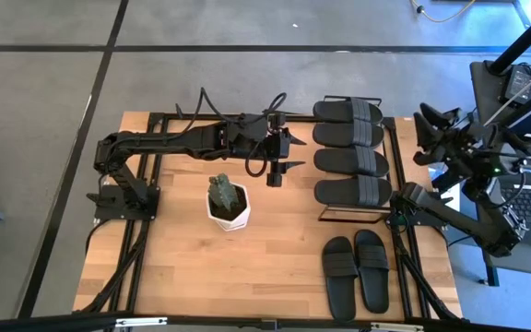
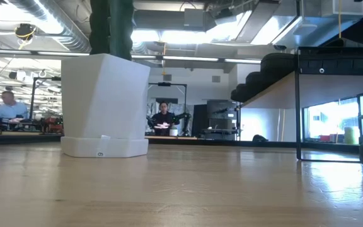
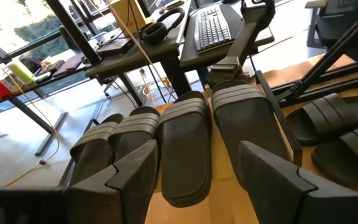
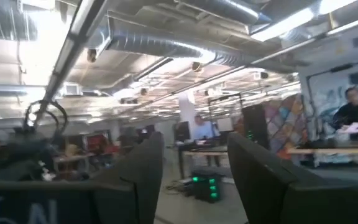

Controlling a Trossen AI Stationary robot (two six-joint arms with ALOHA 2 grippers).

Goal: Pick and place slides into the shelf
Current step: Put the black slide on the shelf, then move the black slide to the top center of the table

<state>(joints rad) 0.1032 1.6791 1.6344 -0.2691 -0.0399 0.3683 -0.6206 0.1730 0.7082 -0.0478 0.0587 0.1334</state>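
Four black slides (image 1: 350,149) lie side by side on the shelf (image 1: 395,157) at the table's far right; they also show in the left wrist view (image 3: 185,143). Two more slides (image 1: 356,273) lie soles down on the tabletop near the right front. My left gripper (image 1: 295,153) is open and empty, level, just left of the shelf, pointing at the slides; its fingers show in its wrist view (image 3: 197,162). My right gripper (image 1: 431,129) is open and empty, raised beyond the shelf's right side, and its wrist view (image 4: 194,162) looks into the room.
A white pot with a small cactus (image 1: 228,203) stands on the table just near-left of my left gripper and shows large in the low view (image 2: 103,104). The shelf's black frame (image 2: 297,107) stands at the right. Bare tabletop lies in front of the pot.
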